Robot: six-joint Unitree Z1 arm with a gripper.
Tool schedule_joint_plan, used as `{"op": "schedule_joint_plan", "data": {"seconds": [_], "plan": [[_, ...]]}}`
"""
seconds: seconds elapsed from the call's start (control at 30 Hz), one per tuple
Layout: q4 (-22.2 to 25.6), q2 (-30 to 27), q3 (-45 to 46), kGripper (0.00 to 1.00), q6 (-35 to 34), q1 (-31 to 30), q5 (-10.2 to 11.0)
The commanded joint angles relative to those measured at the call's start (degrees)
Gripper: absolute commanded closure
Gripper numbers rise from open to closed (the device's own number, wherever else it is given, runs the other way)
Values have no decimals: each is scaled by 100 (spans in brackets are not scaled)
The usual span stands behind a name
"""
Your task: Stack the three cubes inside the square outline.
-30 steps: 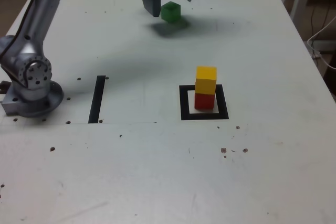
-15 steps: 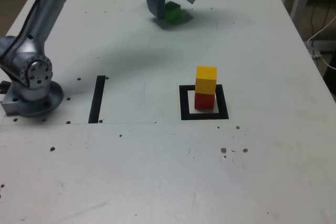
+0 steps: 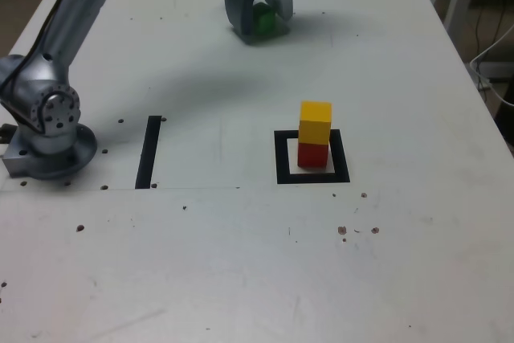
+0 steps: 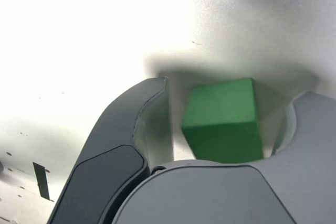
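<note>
1. Nearest in the exterior view, the table point(image 3: 201, 263) spreads out as a smooth, off-white sheet with a soft sheen, freckled with small dark and rusty-brown chips. A fine straight seam crosses it.
2. Beyond that lies the square outline point(image 3: 282, 170), a frame of flat, matte black tape around a white interior.
3. Inside it stands the red cube point(image 3: 312, 157), plain and solid-coloured, with crisp edges. The yellow cube point(image 3: 315, 124) sits on top of it, its upper face a warmer orange-yellow.
4. Toward the exterior view's left is a single black tape strip point(image 3: 148, 153), straight and slightly slanted.
5. Farther left is the arm's rounded base point(image 3: 50, 130), grey with a metallic gloss and a ring of bolt holes on its joint. A dark cable point(image 3: 50, 18) runs along the smooth, tubular arm point(image 3: 84, 14).
6. Near the table's far edge is the hand point(image 3: 265, 25), its curved, smooth grey fingers open on either side of the green cube.
7. The green cube point(image 4: 223, 121) rests on the table between them, flat-faced and matte, its top lighter than its side. The wrist view shows a gap between it and one finger.
</note>
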Motion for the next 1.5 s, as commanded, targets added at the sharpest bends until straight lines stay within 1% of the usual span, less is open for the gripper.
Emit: {"op": "schedule_joint_plan", "data": {"seconds": [0.0, 0.27, 0.5, 0.7, 0.9, 1.0, 1.17, 1.47], "plan": [[72, 13, -19, 71, 16, -24, 14], [77, 1, 0, 71, 25, -57, 33], [81, -141, 62, 71, 129, -190, 181], [88, -504, 312, 71, 269, -474, 339], [108, -1023, 660, 71, 302, -929, 394], [130, -1243, 807, 71, 299, -1189, 328], [251, -1564, 956, 71, 272, -1704, 123], [385, -1887, 1193, 71, -80, -2608, -163]]}}
